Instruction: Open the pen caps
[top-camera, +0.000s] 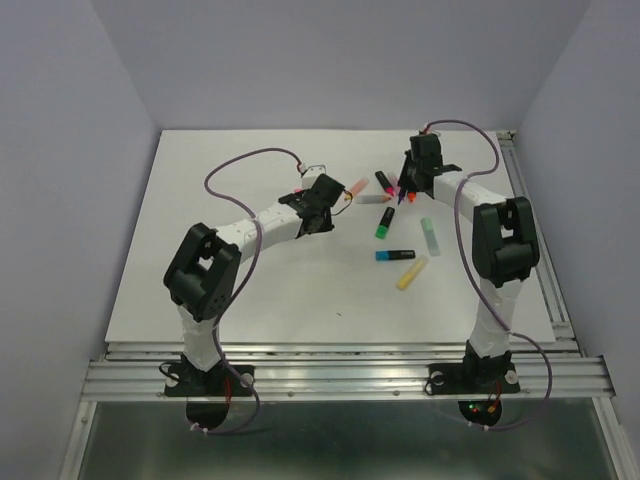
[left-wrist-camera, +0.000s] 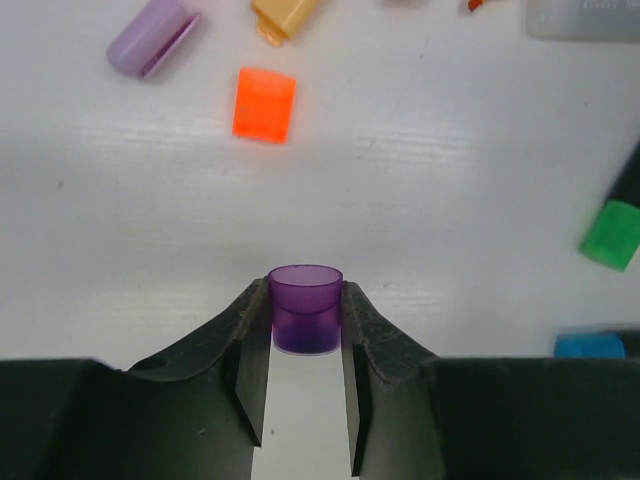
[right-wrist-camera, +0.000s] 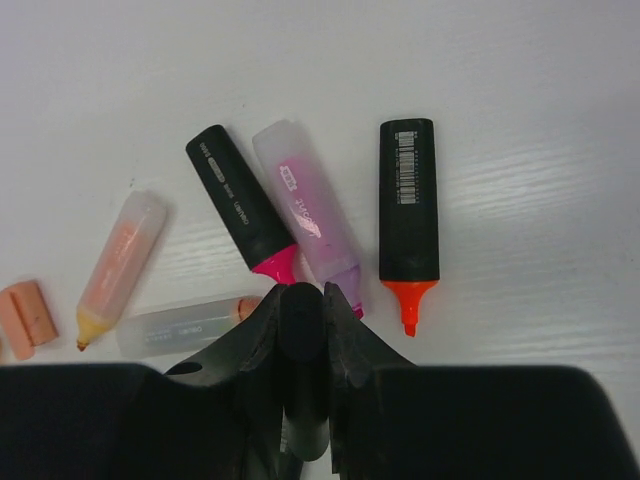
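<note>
While my left end effector (left-wrist-camera: 305, 300) pinches a stubby translucent purple plastic cap (left-wrist-camera: 305, 285) by the fingertips alone, just over the white worktop (left-wrist-camera: 450, 160), my right end effector (right-wrist-camera: 301, 300) is clamped on what looks like a black pen barrel (right-wrist-camera: 300, 340); its tip is hidden from the wrist view.

Beyond the left grip lie a loose orange plastic cap (left-wrist-camera: 265, 104) and, further off to the left, a lilac cap (left-wrist-camera: 152, 38). At the right edge, a black highlighter has its green cap (left-wrist-camera: 612, 232) on.

Just beyond my right fingers lie three uncapped pens: a black one with a pink tip (right-wrist-camera: 240, 210), a lilac translucent one (right-wrist-camera: 305, 215) and a black one with an orange tip (right-wrist-camera: 408, 215).

The purple cap's grip is shallow, so I think a jolt could let it slip and roll. Lowering the right arm here could knock those pens or smear ink.
</note>
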